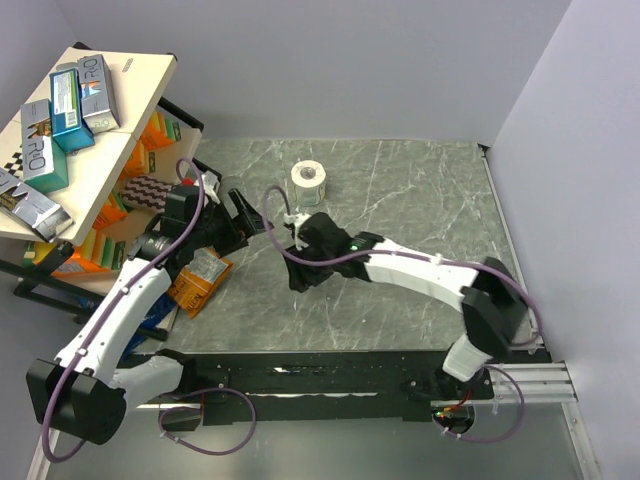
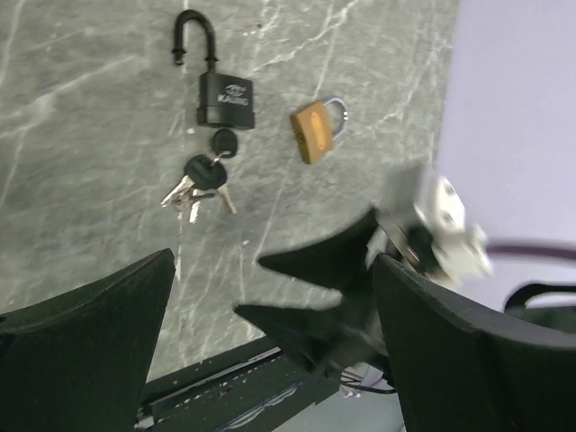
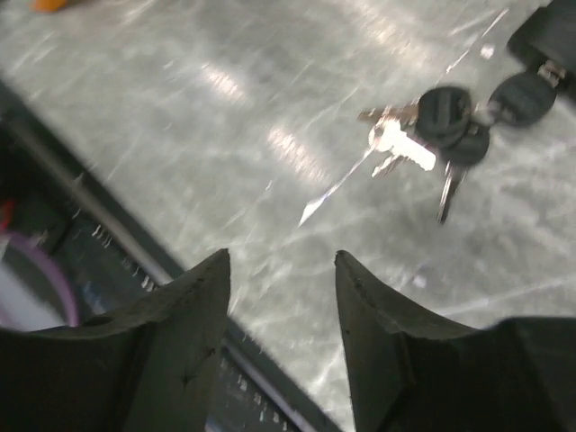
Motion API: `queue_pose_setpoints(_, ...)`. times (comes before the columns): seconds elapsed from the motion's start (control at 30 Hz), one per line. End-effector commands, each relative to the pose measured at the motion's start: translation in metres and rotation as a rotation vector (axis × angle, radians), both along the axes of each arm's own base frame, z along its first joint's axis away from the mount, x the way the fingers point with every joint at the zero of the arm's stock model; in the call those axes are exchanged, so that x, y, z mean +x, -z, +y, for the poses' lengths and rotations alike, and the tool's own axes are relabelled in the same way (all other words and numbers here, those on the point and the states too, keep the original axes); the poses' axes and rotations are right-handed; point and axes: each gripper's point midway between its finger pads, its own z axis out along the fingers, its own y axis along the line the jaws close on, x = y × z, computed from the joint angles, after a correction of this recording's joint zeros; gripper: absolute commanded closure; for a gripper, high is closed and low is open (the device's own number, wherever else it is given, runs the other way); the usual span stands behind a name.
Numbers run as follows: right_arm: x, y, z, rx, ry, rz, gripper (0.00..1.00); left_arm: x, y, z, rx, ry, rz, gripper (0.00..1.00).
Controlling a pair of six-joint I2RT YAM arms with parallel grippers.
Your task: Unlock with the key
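Observation:
A black padlock point(image 2: 225, 97) lies on the marble table with its shackle swung open. One black-headed key point(image 2: 223, 142) sits in its keyhole, and the rest of the key bunch point(image 2: 200, 180) lies below it; the bunch also shows in the right wrist view point(image 3: 439, 126). A small brass padlock point(image 2: 317, 132) lies beside it, shackle closed. My right gripper point(image 3: 283, 270) is open and empty, hovering apart from the keys. My left gripper point(image 2: 274, 261) is open and empty, further back. In the top view the right gripper and its arm hide the locks.
A white tape roll point(image 1: 310, 177) stands at the back of the table. An orange packet point(image 1: 195, 280) lies by the left arm. A tilted shelf point(image 1: 140, 75) with several boxes stands at the far left. The black rail point(image 1: 330, 375) runs along the near edge.

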Motion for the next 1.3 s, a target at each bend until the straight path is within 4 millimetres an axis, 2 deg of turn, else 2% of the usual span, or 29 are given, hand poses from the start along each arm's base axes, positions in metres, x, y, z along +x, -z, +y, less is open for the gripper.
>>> queue_pose_setpoints(0.0,0.03,0.001,0.011,-0.085,0.063,-0.059,0.39,-0.007,-0.005,0.012,0.03,-0.037,-0.019,0.04)
queue_pose_setpoints(0.03,0.032,0.014,0.013,-0.108,0.068,-0.041,0.37,-0.009,-0.001,0.013,0.032,-0.039,-0.008,0.04)
queue_pose_setpoints(0.1,0.037,0.02,0.017,-0.121,0.09,-0.028,0.35,-0.012,-0.001,0.015,0.038,-0.046,-0.009,0.04)
queue_pose_setpoints(0.13,0.037,0.032,0.018,-0.146,0.101,-0.004,0.35,-0.013,-0.001,0.016,0.041,-0.048,-0.01,0.04)
queue_pose_setpoints(0.2,0.038,0.037,0.02,-0.174,0.121,0.008,0.35,-0.016,0.001,0.021,0.057,-0.067,0.0,0.04)
queue_pose_setpoints(0.23,0.037,0.045,0.022,-0.186,0.131,0.029,0.35,-0.017,0.0,0.023,0.064,-0.077,-0.006,0.04)
queue_pose_setpoints(0.4,0.04,0.06,0.029,-0.18,0.204,0.074,0.36,-0.02,0.003,0.041,0.12,-0.152,-0.005,0.04)
queue_pose_setpoints(0.63,0.048,0.082,0.036,-0.199,0.345,0.147,0.39,-0.027,0.006,0.049,0.158,-0.154,-0.02,0.04)
queue_pose_setpoints(0.83,0.054,0.095,0.035,-0.225,0.449,0.19,0.42,-0.031,0.005,0.051,0.187,-0.125,-0.041,0.04)
queue_pose_setpoints(1.07,0.069,0.09,0.031,-0.249,0.535,0.169,0.46,-0.034,0.003,0.051,0.197,-0.11,-0.063,0.04)
queue_pose_setpoints(1.27,0.077,0.096,0.013,-0.352,0.608,0.146,0.5,-0.034,-0.004,0.053,0.214,-0.117,-0.092,0.04)
